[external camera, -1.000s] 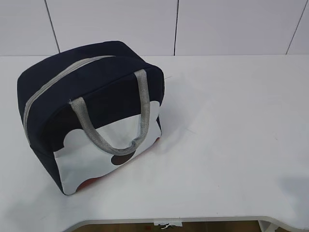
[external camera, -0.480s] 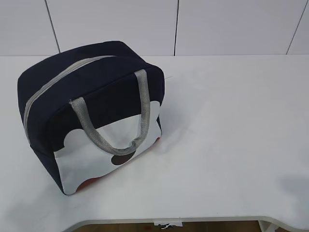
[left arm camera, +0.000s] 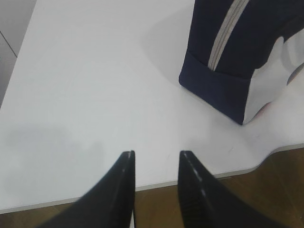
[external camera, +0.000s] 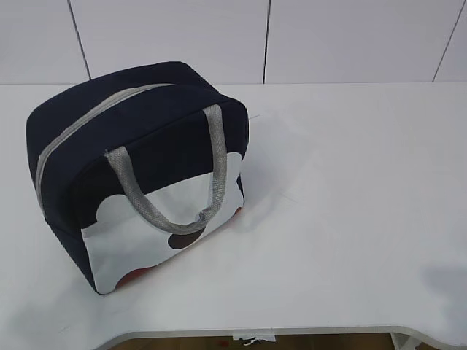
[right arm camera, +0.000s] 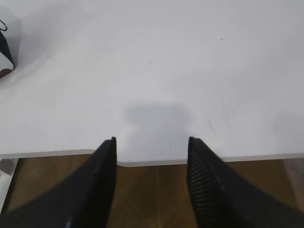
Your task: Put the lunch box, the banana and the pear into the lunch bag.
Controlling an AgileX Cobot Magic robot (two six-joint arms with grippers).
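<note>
The navy lunch bag (external camera: 139,146) stands on the left of the white table, its grey zipper (external camera: 80,127) closed along the top and a grey handle (external camera: 164,208) hanging over the white side panel. It also shows in the left wrist view (left arm camera: 237,52) at the upper right. My left gripper (left arm camera: 155,154) is open and empty, above the table's front edge, well left of the bag. My right gripper (right arm camera: 151,140) is open and empty above the front edge. The lunch box, the banana and the pear are out of view. Neither gripper shows in the exterior view.
The white table (external camera: 350,182) ends in a front edge with a notch (right arm camera: 137,163); brown floor lies below. A white panelled wall (external camera: 292,36) stands behind the table. A corner of the bag (right arm camera: 4,57) shows at the far left of the right wrist view.
</note>
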